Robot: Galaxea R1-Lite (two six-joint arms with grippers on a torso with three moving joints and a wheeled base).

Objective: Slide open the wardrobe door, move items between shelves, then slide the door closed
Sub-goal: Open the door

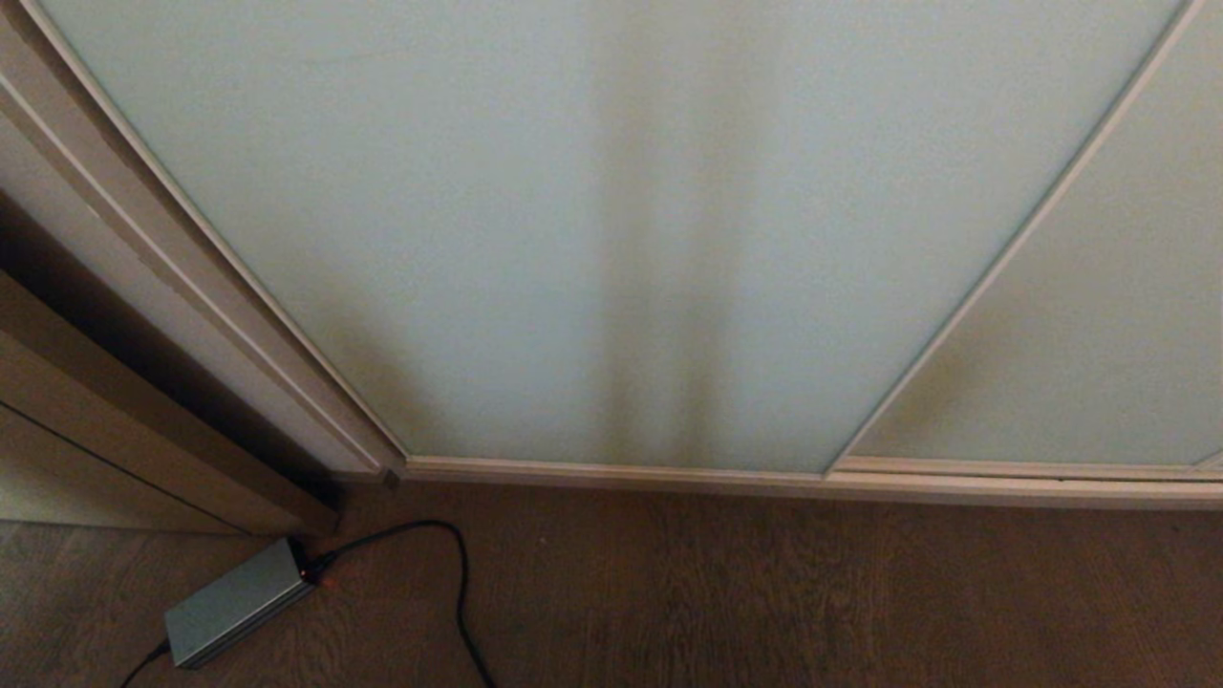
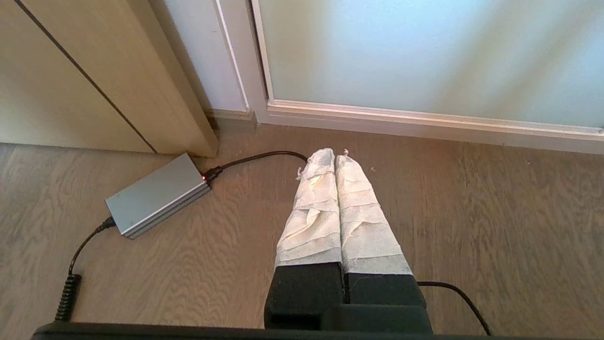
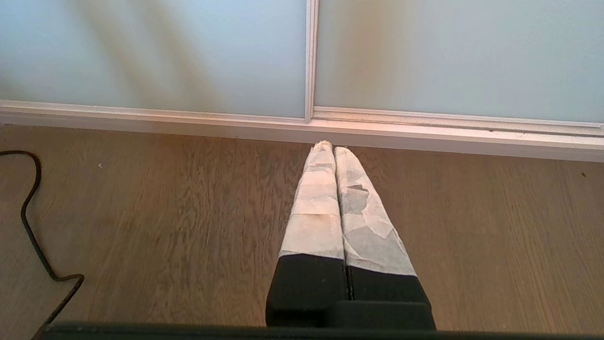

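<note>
The sliding wardrobe door (image 1: 611, 239), smooth frosted pale blue-green glass in a slim off-white frame, stands closed ahead of both grippers. Left gripper (image 2: 335, 158) and right gripper (image 3: 332, 148) hang above wood-grain floor (image 1: 764, 592), jaws pressed together, empty.

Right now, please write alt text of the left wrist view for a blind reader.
The left pincer, shut and empty, hangs above the wood floor before the closed sliding wardrobe door. A grey power adapter with a black cable lies nearby.

Brown wood-grain floor (image 1: 764, 592), grey power adapter (image 1: 234, 602) lying on it, black cable (image 1: 461, 592) trailing
</note>
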